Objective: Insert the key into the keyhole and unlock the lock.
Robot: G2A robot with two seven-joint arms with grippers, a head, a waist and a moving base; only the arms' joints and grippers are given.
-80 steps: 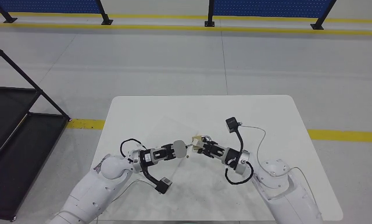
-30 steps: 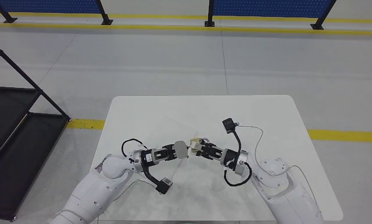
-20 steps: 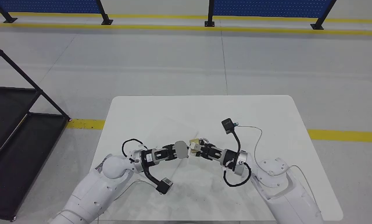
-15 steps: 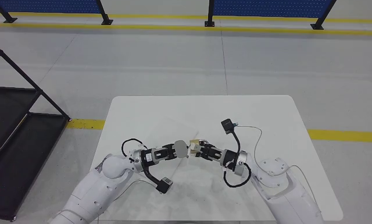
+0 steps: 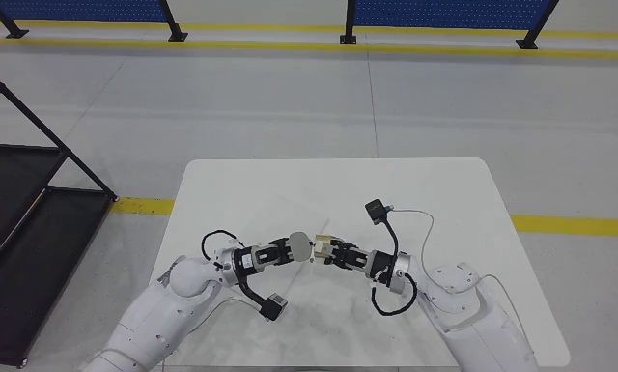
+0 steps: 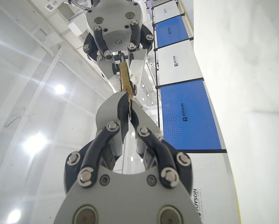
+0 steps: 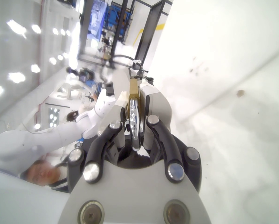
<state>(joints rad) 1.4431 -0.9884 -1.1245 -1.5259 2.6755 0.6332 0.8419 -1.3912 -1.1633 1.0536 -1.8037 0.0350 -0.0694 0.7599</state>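
Left gripper with fingers pinched on the key, key tip meeting the end of the brass padlock, padlock clamped in the right gripper, both held above the worktop, left of its middle.

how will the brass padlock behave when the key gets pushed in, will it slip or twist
Probably stiff and heavy for its size: brass padlock, shiny shackle. Its smooth metal may slip or pivot in the right gripper, which pinches just its flat faces.
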